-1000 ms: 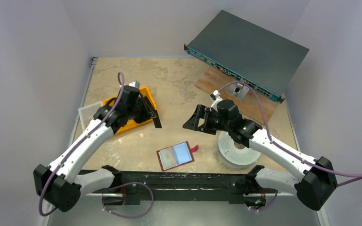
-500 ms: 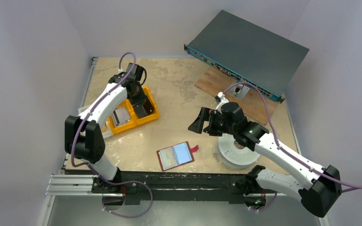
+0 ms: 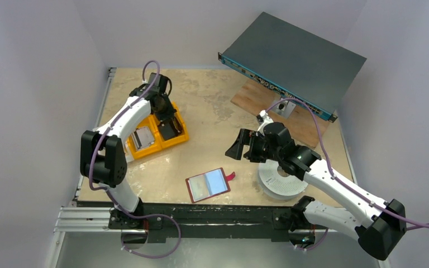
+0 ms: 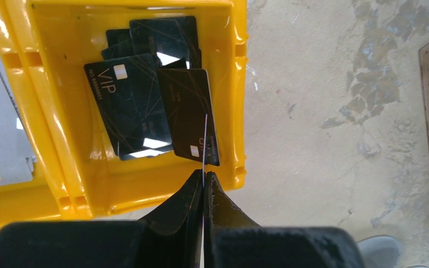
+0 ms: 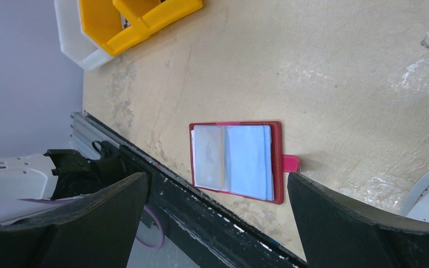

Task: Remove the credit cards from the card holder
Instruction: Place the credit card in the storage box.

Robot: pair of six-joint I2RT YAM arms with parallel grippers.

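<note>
Left claw (image 4: 203, 174) swung over yellow bin (image 4: 238, 84), elbow raised, pinching card (image 4: 205, 139)

Plain pale walls (image 3: 39, 67) box in a mottled tan table (image 3: 212, 95) under soft, even light. Far right, a flat grey metal box (image 3: 296, 56) lies over a wooden board (image 3: 254, 99). A black rail (image 3: 218, 215) lines the near edge.

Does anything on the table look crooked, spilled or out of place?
Nothing spilled or damaged. The black cards lie overlapped and crooked in the yellow bin, and the left fingers pinch one more card edge-on above them. The card holder lies open, slightly askew.
</note>
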